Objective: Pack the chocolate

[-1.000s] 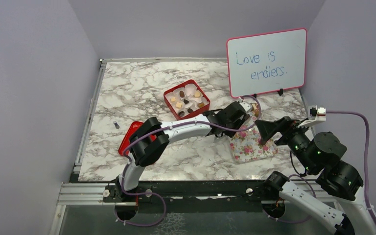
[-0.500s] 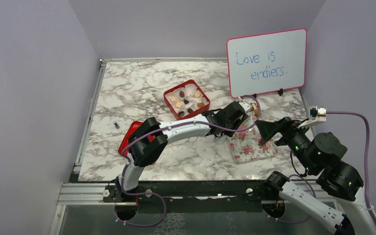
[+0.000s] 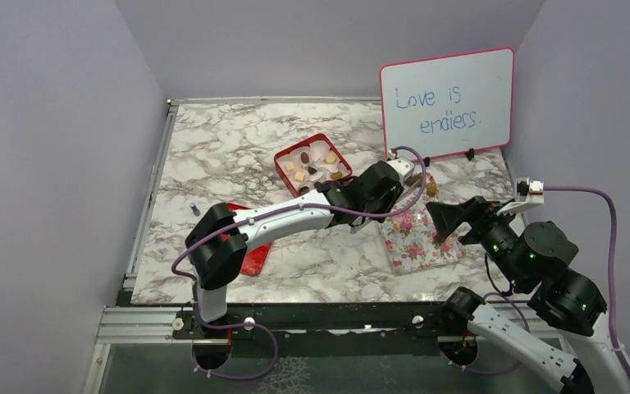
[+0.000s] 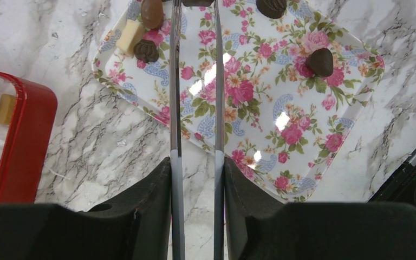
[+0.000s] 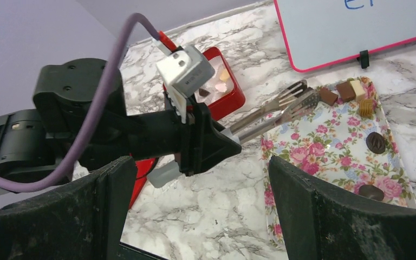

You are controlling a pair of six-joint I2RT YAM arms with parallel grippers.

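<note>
Left arm: The left gripper (image 4: 196, 169) was clamped on a pair of metal tongs (image 5: 273, 112). Its fingers squeezed the two blades partway together, and the tongs reached out over the floral tray (image 4: 281, 146).
Tong tips: They sat at the tray's far end, just beside a brown square piece. A dark bit showed between the blades at the very edge of the wrist view, but I couldn't tell whether it was pinched or merely lying there.
Right arm: The right gripper (image 3: 449, 217) hung over the tray's right side with its fingers spread wide and nothing in them.
On the tray: Much of the chocolate (image 4: 321, 61) lay loose here, at least six pieces. Brown and cream squares were bunched at the far end and dark rounds were scattered nearer.
In the box: The red box (image 4: 30, 135) stood just left of the tray. Its white paper cups (image 3: 321, 149) already had several brown, dark and cream pieces among them.
Lid: A red lid (image 3: 256, 256) lay on the marble table (image 3: 213, 156) by the left arm's elbow, well apart from the box.
Progress: I'd judge it about halfway. The box was partly filled, the tray pieces were left to carry over, and the lid probably came last.
Risk: Such tiny pieces could easily slip from smooth tongs on the way across.
</note>
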